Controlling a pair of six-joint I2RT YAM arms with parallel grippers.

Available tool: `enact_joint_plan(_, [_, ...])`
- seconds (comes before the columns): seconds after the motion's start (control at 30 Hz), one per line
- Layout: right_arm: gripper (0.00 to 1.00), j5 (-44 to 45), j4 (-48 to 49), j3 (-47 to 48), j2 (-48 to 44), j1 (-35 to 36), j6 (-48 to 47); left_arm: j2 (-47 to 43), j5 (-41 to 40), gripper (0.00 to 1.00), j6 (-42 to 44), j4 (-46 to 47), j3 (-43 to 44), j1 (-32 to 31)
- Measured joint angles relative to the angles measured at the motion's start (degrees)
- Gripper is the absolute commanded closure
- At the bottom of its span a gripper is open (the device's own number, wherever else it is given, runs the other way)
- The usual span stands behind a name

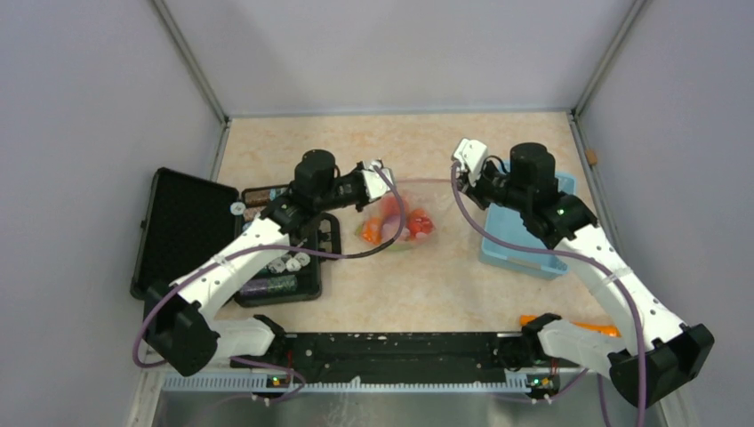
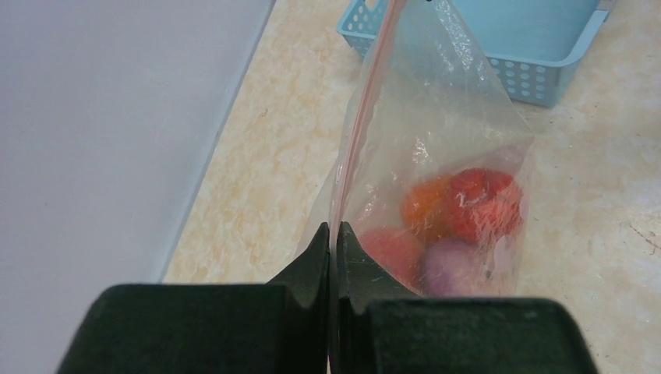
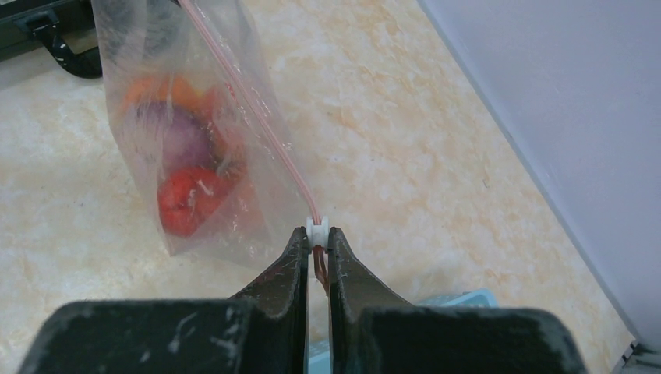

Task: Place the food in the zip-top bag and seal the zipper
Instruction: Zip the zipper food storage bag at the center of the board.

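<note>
Pinching the zipper [image 3: 252, 117] at opposite ends, left fingers [image 2: 312, 265] and right fingers [image 3: 292, 269] are clamped tight; the zip-top bag [image 2: 452, 117] with the food [image 2: 468, 202] hangs between them.

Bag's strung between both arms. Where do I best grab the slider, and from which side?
I'd pinch the white slider across its two side faces, coming end-on from the right end of the zipper. It runs taut on edge, so fingers straddle it there. The right gripper is shut on the slider.
</note>
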Motion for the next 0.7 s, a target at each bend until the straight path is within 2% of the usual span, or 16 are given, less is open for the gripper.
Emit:
enact_joint_plan(0.07, [1.0, 0.28, 0.9, -0.74, -0.46, -0.26, 0.57, 0.0, 0.0, 1.0, -0.24, 0.72, -0.26, 0.0])
enact_joint_plan(0.1, [0.99, 0.28, 1.01, -0.81, -0.55, -0.37, 0.76, 0.0, 0.0, 0.92, -0.37, 0.98, -0.28, 0.0])
enact_joint_plan(0.17, [0.72, 0.31, 1.79, -1.05, -0.7, -0.57, 1.22, 0.0, -0.04, 0.43, -0.57, 1.33, -0.28, 0.0])
enact_joint_plan(0.23, [0.51, 1.33, 2.01, -1.22, -1.11, -1.07, 2.19, 0.0, -0.57, 0.35, -0.85, 1.6, -0.28, 0.2])
enact_joint_plan(0.3, [0.38, 1.81, 3.06, -2.32, -2.08, -2.05, 3.34, 0.0, -1.2, 0.19, -2.38, 2.6, -0.48, 0.74])
enact_joint_plan(0.4, [0.34, 1.18, 5.57, -4.48, -4.2, -2.58, 5.18, 0.0, -1.9, 0.15, -4.39, 5.05, -1.4, 1.2])
enact_joint_plan(0.43, [0.34, 0.74, 6.38, -4.96, -4.85, -2.58, 5.66, 0.0, -1.99, 0.06, -5.22, 5.95, -1.79, 1.2])
enact_joint_plan(0.47, [0.34, 0.02, 7.23, -5.49, -5.55, -2.58, 6.21, 0.0, -1.99, 0.02, -5.66, 6.38, -1.97, 1.2])
enact_joint_plan(0.7, [0.33, -1.38, 12.48, -6.4, -9.2, -2.58, 9.81, -0.07, -4.0, 0.01, -8.59, 9.7, -2.03, 1.2])
